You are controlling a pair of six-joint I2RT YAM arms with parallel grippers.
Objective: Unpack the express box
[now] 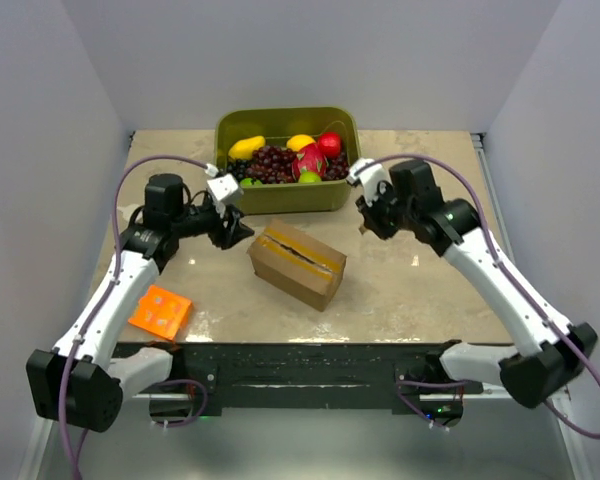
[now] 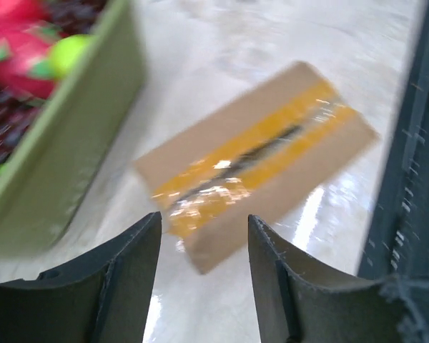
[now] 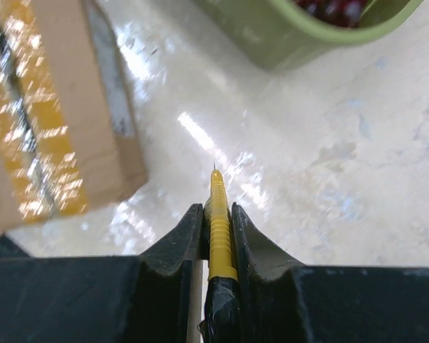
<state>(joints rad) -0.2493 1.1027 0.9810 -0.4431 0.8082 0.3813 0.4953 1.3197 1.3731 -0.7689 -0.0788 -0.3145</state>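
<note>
Shows the express box point(image 1: 296, 264) lying askew near the middle of the table point(image 1: 430, 290), yellow tape on top with a dark line along the seam. Places behind it a green bin point(image 1: 285, 197) of fruit (dark grapes point(image 1: 272, 162) in the middle, yellow and red pieces around them), with the left gripper point(image 1: 233, 229) raised just off the box's far left corner and the right gripper point(image 1: 366, 222) apart from the box to its far right. Sets a flat orange box point(image 1: 160, 311) beside the left arm, near the front edge.
</note>
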